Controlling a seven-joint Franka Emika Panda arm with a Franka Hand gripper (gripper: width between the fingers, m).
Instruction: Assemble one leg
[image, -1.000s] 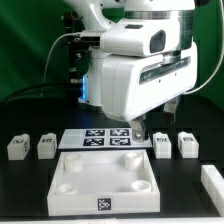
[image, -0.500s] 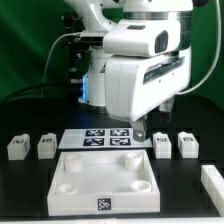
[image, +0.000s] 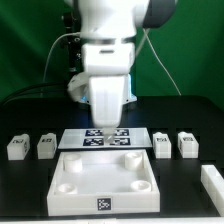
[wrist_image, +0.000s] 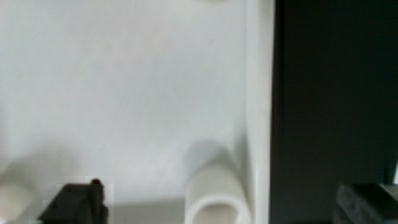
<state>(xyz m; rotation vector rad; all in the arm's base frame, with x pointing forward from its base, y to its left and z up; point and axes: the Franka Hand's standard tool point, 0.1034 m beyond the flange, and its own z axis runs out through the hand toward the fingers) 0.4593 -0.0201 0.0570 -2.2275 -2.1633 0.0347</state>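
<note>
Four small white legs with tags stand in a row behind the white tray: two on the exterior view's left and two on its right. My gripper points down over the tray's edge and apart from every leg. In the wrist view the gripper is open and empty. Its dark fingertips stand wide apart, the left over the tray's white surface and the right over the black table. No leg shows in the wrist view.
Another white part lies at the exterior view's right edge, near the front. The tray has round corner sockets and a tag on its front wall. The black table shows beside the tray. Cables hang behind the arm.
The arm has swung to the exterior view's left, from above the right-hand legs to above the tray's edge. The hand has turned and now looks narrower. No part has moved.
</note>
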